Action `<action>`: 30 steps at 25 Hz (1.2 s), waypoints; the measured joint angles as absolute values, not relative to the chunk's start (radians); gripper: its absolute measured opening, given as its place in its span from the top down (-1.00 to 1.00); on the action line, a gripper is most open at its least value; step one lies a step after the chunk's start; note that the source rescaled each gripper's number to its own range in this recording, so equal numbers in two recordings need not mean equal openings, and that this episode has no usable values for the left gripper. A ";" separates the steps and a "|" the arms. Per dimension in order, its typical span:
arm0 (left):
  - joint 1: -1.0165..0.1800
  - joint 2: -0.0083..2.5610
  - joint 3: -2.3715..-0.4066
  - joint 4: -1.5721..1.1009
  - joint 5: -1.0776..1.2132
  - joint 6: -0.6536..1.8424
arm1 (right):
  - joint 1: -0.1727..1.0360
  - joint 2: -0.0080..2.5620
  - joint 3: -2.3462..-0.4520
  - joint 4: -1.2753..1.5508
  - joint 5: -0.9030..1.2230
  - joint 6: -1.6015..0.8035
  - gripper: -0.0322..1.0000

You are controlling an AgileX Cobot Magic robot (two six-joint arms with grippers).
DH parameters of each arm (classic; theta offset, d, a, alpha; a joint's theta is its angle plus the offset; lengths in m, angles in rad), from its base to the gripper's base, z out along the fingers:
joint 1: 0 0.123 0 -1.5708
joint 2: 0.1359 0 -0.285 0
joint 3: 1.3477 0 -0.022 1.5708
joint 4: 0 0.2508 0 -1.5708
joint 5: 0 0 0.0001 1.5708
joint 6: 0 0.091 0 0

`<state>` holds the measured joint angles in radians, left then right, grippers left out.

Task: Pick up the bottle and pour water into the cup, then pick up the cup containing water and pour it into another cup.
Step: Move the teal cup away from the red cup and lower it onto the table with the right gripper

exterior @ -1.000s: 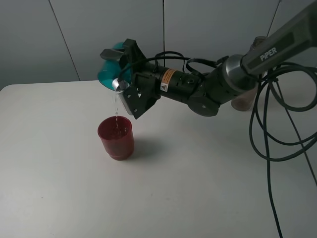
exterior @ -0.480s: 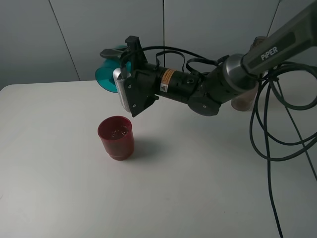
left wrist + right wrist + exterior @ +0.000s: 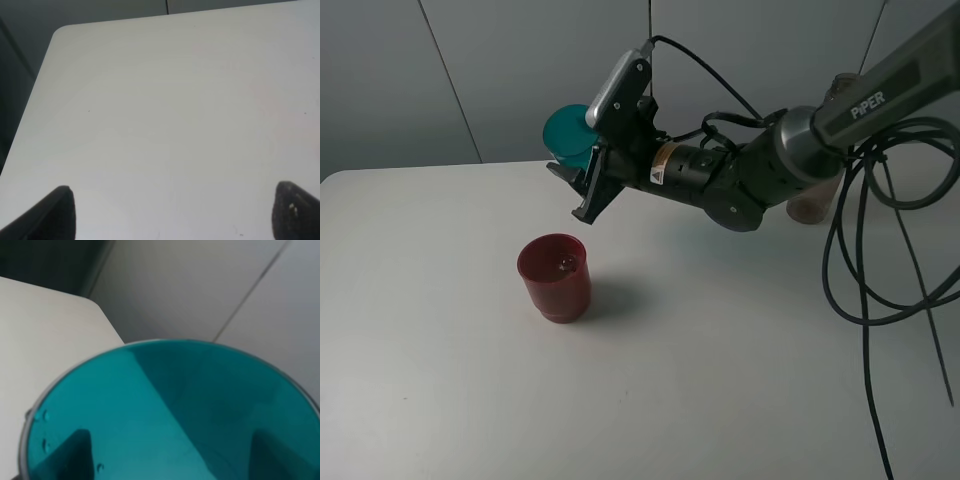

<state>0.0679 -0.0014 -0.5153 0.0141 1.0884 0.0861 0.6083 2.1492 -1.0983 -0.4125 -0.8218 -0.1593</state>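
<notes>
Two cups in my overhead feed: the dark red cup [image 3: 554,277] stands upright on the white table [image 3: 440,380] at about 9 o'clock from centre. At 12 o'clock, up off the table, my right gripper [image 3: 592,163] is clamped on the teal cup [image 3: 567,135], droplets inside [image 3: 165,410]. Bottle [image 3: 817,150] at 2 o'clock, mostly hidden behind the arm. Left gripper [image 3: 165,220]: fingertips [image 3: 55,215] spread wide, nothing between.

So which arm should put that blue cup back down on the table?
The right: its gripper already holds the teal cup above the table. The left gripper is open, holding nothing.
</notes>
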 joint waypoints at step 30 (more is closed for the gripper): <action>0.068 -0.001 -0.515 0.014 1.088 0.088 | 0.439 2.368 -1.142 -0.222 -0.856 0.098 0.80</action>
